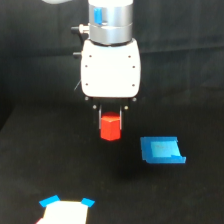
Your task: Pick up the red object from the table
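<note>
The red object (110, 127) is a small red-orange faceted block held between the dark fingers of my gripper (110, 120). It hangs in the upper middle of the exterior view, seemingly lifted off the black table (45, 160). The gripper is shut on the block's upper part, under the white gripper body (110, 67). A faint dark shadow lies on the table below it.
A flat blue rectangular piece (161, 150) lies on the table toward the exterior view's right, a little lower than the block. At the bottom left edge, a white shape with blue corners (66, 208) pokes into view.
</note>
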